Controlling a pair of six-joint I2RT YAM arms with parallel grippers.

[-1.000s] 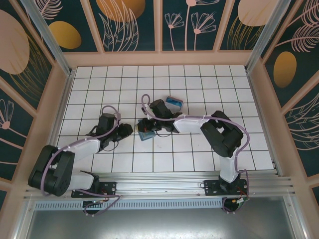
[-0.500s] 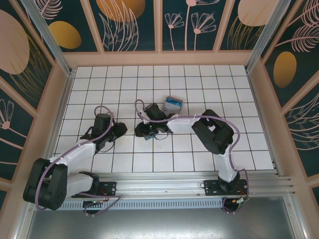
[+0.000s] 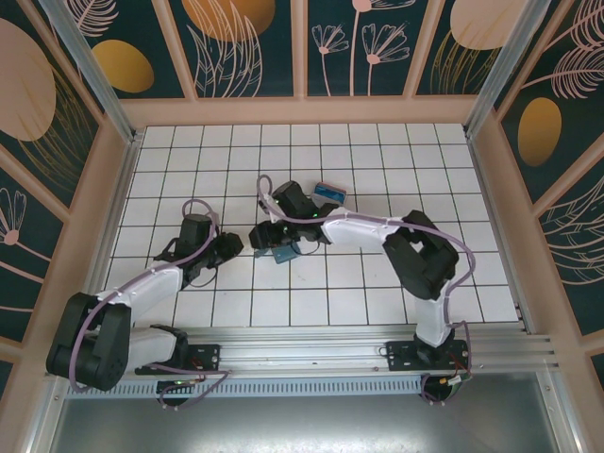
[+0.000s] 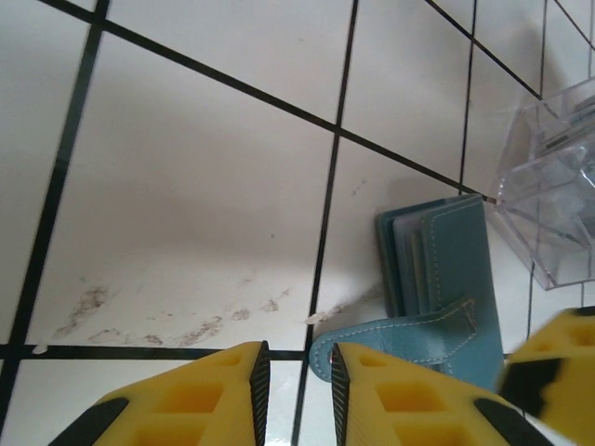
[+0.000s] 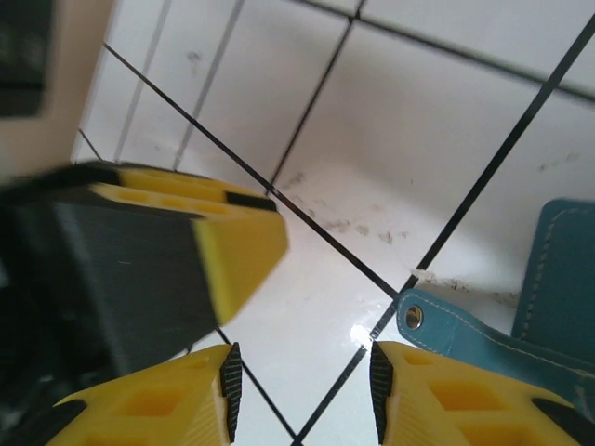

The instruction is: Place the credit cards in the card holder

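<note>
We judge the step in hand to be readying the card holder [image 4: 435,279], with no card picked up yet. It lies folded shut on the tiled worktop [image 4: 186,195] at the lower right of the left wrist view, outer cover up, its snap strap curling toward the bottom edge. In the top view it sits at mid-frame between the two arms. The credit cards [image 3: 328,193] look to be in the clear tray [image 4: 548,186], just up and right of the holder; we read them only as a blue patch from above.

The left end effector [image 4: 296,376] hovers low beside the strap with its fingers only a narrow slit apart, gripping nothing. The right end effector [image 5: 302,381] has its fingers wider apart and is also empty, with bare tile between them. The strap's snap end lies just beyond one fingertip (whether it touches, we cannot tell).

The next move, as we see it, calls for one arm to pin the holder flat. The other must then reach to the tray for a card, a thin thing needing an edge-on pinch.
</note>
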